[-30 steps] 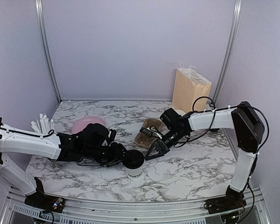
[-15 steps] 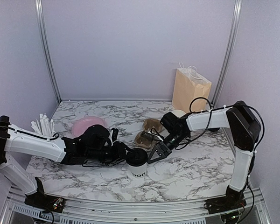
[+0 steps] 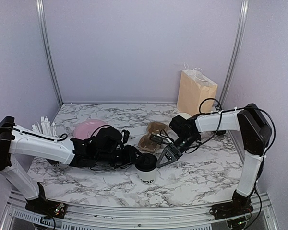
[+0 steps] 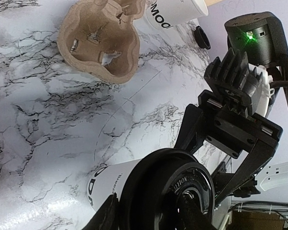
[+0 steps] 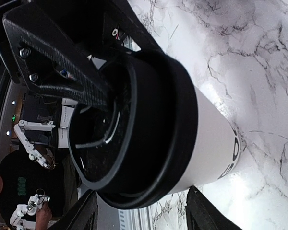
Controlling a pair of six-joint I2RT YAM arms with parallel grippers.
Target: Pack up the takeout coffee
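Marbled counter (image 3: 206, 167), white with grey veins, boxed in by plain lilac walls (image 3: 134, 48) with metal rails in the corners. Far left, close to the wall: bunch of white straws (image 3: 42, 125) standing in a dark cup. Just right of that, pink plate (image 3: 88, 128), partly hidden behind the left arm (image 3: 43, 146). Left arm stretched low across the counter toward the middle, ending in the left hand (image 3: 137, 158) at the coffee cup (image 3: 147, 175).

Coffee cup upright on the counter, near the front and about midway across: white, tapered, black lettering near the base, capped with a round black lid (image 3: 147, 162). Left hand pinching the cup at the lid. In the right wrist view, one black finger (image 5: 57, 60) laid against the lid's rim; the other finger hard to make out.

Behind the cup, a little to the right, brown pulp tray (image 3: 151, 135), apart from the cup. Right of the cup, right hand (image 3: 161, 159) spread wide, fingers (image 4: 189, 127) forming a V on either side of the lid's far edge; touching or not, cannot tell.

Past the tray, second cup (image 4: 175, 9) of the same white kind, cut off by the top edge of the left wrist view. Far right at the back wall, tan paper bag (image 3: 196, 92) with white handles, upright.
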